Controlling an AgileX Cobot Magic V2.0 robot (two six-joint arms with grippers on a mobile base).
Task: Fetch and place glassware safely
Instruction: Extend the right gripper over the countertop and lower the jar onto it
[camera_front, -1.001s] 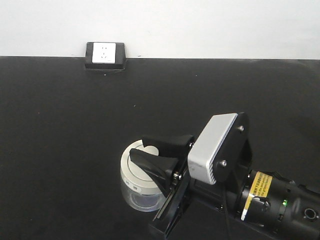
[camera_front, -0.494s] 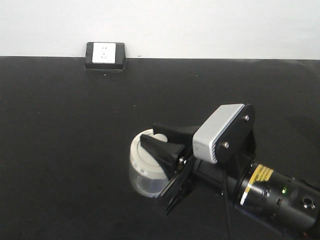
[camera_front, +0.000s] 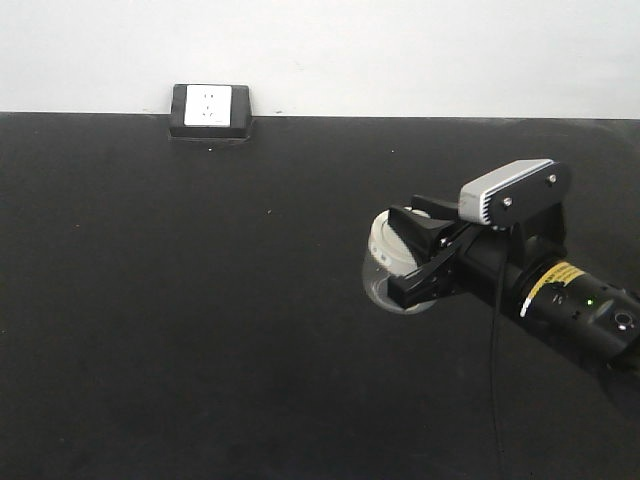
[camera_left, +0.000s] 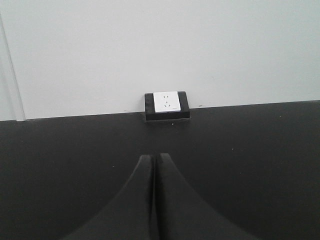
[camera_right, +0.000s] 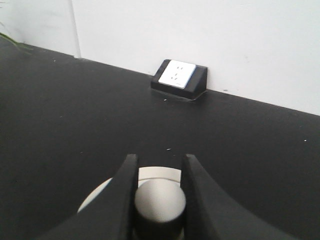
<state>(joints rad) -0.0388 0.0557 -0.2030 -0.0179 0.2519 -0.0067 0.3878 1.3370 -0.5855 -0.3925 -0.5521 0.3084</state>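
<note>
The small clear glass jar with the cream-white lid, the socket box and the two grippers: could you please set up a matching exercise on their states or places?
Things:
1. small squat clear glass jar with cream-white knobbed lid
2. black-and-white wall socket box
3. left gripper
4. right gripper

States or places:
A. shut, holding nothing
B. against the white wall
C. clamped on the lid's knob
D. held by its lid

Pairs: 1-D, 2-B, 3-A, 4-C

High front overview, two low wrist views, shared wall socket box (camera_front: 210, 111).
</note>
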